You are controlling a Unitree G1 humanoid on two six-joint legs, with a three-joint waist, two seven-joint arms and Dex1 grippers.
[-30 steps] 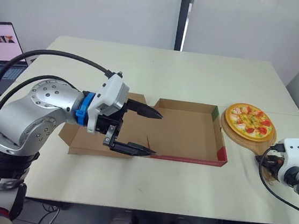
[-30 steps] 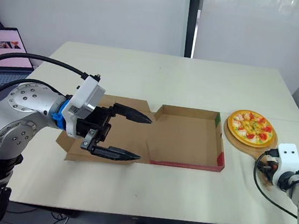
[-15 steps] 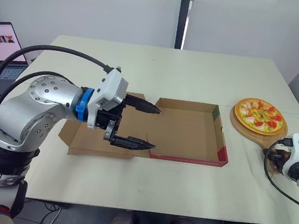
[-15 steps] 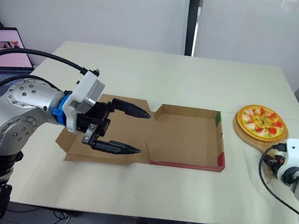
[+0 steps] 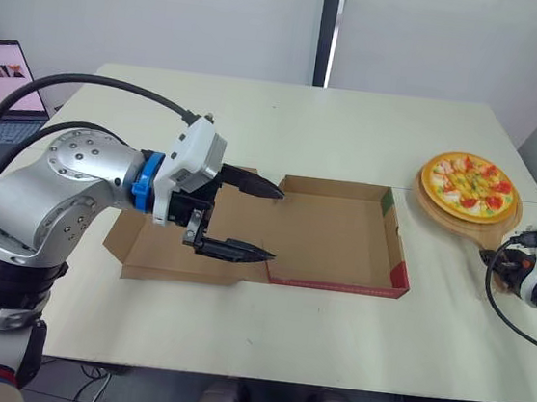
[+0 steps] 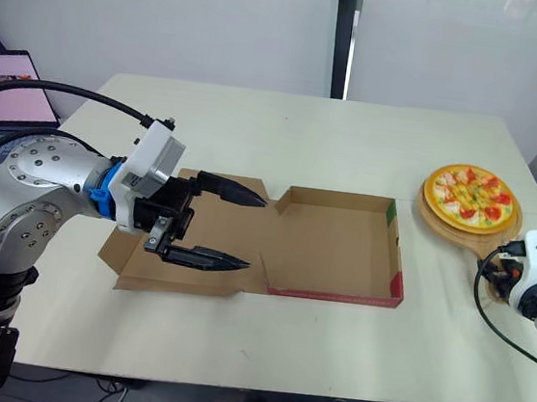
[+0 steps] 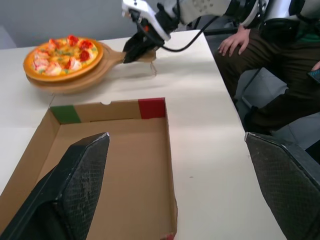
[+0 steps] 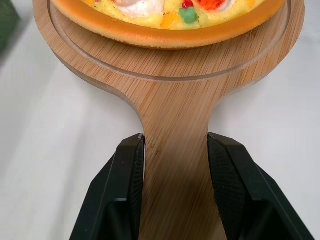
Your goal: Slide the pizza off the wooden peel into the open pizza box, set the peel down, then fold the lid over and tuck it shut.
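Note:
The pizza lies on the round wooden peel at the table's right side, to the right of the box. My right gripper is shut on the peel's handle, one finger pressed against each side. The open cardboard pizza box sits mid-table with an empty tray, and its lid lies flat to the left. My left gripper is open, hovering over the hinge between lid and tray, its fingers pointing toward the pizza.
A laptop sits off the table's left edge. In the left wrist view a person sits beyond the table's right end. The cream table has bare surface behind and in front of the box.
My right gripper has carried the peel with the pizza farther back and to the right. The left gripper has pulled back slightly to the left and stays open.

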